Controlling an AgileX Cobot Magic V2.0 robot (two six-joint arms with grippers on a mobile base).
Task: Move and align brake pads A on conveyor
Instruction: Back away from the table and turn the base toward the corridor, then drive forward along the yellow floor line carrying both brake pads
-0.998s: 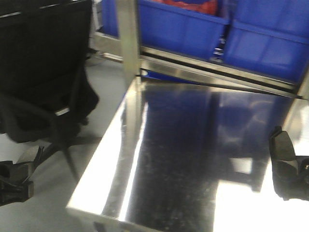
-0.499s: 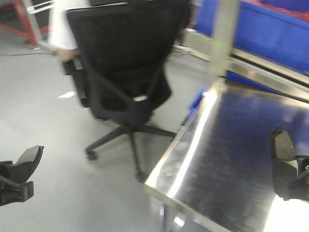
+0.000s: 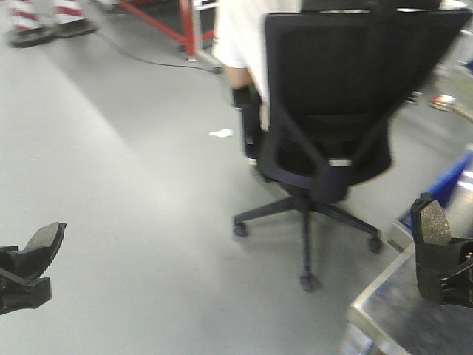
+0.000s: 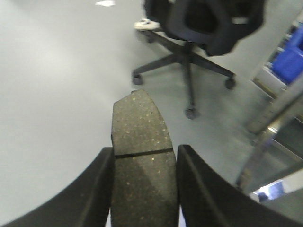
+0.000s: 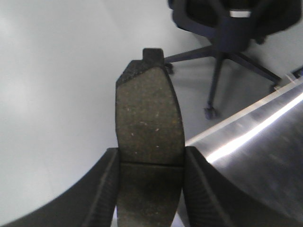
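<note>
While no view shows the conveyor, the left tool [image 4: 143, 163] pinches the left pad [image 4: 139, 120] across its width above the floor [image 4: 47, 94], and the right tool [image 5: 150, 163] pinches the right pad [image 5: 149, 109] likewise by the desk [image 5: 265, 161] corner. Both pads look stiff, dense and gritty, unlikely to flex or slip. Gripping the long edges near the groove [image 4: 142, 154] should keep them balanced.

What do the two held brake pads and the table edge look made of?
The left-held brake pad: matte dark grey-brown, gritty with pale specks, one groove across; likely pressed friction composite. The right-held brake pad: same speckled matte face, probably the same material. The table: shiny, finely scratched, bright glare streak; looks like stainless steel.
</note>
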